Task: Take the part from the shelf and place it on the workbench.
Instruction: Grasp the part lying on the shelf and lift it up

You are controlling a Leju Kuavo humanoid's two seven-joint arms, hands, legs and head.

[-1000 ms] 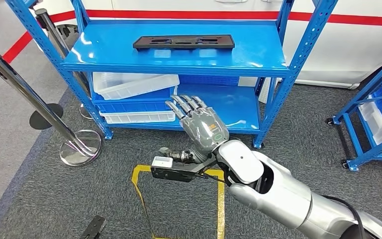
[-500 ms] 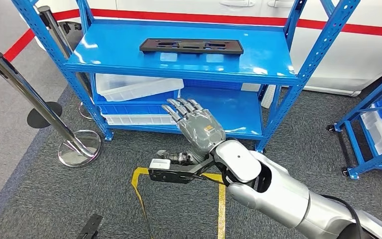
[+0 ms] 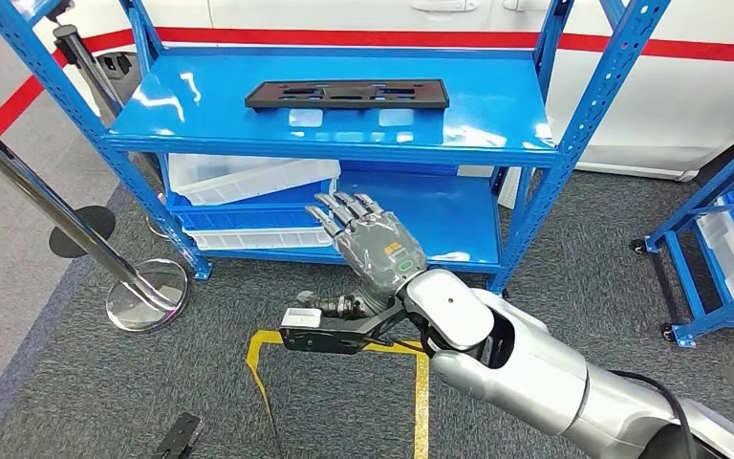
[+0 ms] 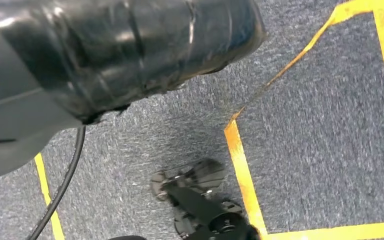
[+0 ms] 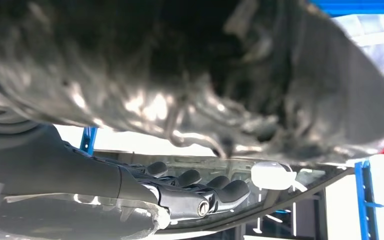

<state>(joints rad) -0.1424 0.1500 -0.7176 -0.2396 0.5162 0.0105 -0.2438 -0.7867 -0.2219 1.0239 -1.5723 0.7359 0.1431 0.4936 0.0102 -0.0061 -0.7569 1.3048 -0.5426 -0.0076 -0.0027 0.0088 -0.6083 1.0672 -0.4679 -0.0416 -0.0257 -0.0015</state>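
From the head we see the flat black slotted part lying on the glossy blue shelf; white plastic bins sit below, contents hidden. Our right hand is raised, fingers spread, holding nothing. The right wrist shows dark fingers extended. Left hand: cannot tell.

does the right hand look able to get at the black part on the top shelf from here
Probably yes. The black part lies in the open on the top shelf with nothing over it, and the right hand is open and empty, though it is still in front of the shelf and must reach forward.
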